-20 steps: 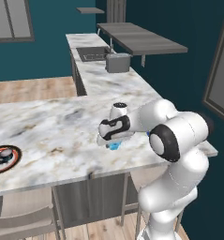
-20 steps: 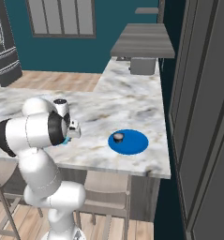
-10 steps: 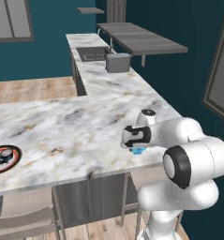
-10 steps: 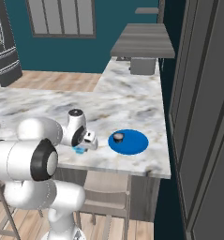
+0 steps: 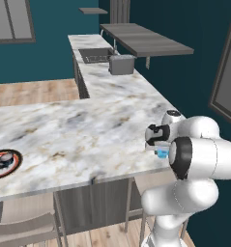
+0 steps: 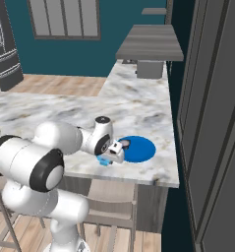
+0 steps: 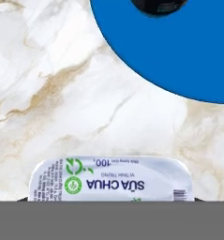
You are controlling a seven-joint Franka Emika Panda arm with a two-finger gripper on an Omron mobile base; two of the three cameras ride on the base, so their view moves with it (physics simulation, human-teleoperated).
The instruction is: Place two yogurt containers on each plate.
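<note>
My gripper [image 6: 112, 154] is shut on a pale blue yogurt container [image 6: 104, 161], held just above the marble counter, a little left of the blue plate [image 6: 141, 150]. One dark round yogurt container [image 6: 125, 143] stands on that plate's left part. In the hand view the held tub's printed lid [image 7: 111, 180] lies at the bottom, with the blue plate [image 7: 179, 51] and the dark tub [image 7: 158, 4] beyond it. From the left base the gripper [image 5: 154, 141] and held tub [image 5: 160, 153] hang near the counter's right end. Far left lies the red-rimmed plate [image 5: 8, 170] with dark tubs [image 5: 0, 161] on it.
A grey boxy appliance [image 5: 122, 64] and a sink [image 5: 95, 55] stand on the far counter arm. The counter's front edge [image 6: 138, 178] runs close beneath the gripper. Stools [image 5: 20, 234] stand below. A tall dark cabinet wall [image 6: 212, 123] rises at the right.
The arm has swung right along the counter, carrying the pale blue tub from mid-counter to just beside the blue plate. The plates and other tubs have stayed put.
</note>
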